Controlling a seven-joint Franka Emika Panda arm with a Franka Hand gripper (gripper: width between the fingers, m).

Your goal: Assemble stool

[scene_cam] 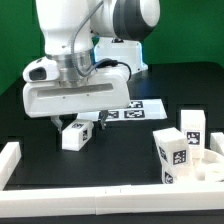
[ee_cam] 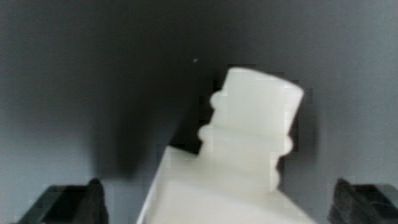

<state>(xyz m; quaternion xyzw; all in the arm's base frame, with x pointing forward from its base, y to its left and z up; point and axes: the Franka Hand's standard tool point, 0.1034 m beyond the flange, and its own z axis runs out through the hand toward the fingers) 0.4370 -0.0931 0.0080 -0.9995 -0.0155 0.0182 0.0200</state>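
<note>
A loose white stool leg [scene_cam: 78, 134] with a black-and-white tag lies on the black table, left of centre in the exterior view. My gripper [scene_cam: 78, 122] hangs right over it. In the wrist view the leg [ee_cam: 249, 130] runs between my two dark fingers [ee_cam: 75, 202], with a gap on each side, so my gripper [ee_cam: 221, 206] is open and straddles it. The round white seat disc [scene_cam: 197, 172] sits at the exterior view's right. Two tagged legs stand on it, one near [scene_cam: 170, 154] and tilted, and one upright farther back [scene_cam: 192, 128].
The marker board [scene_cam: 138, 110] lies flat behind the loose leg. White border rails run along the front edge [scene_cam: 100, 208] and the exterior view's left side [scene_cam: 8, 158] of the table. The robot's base stands at the back.
</note>
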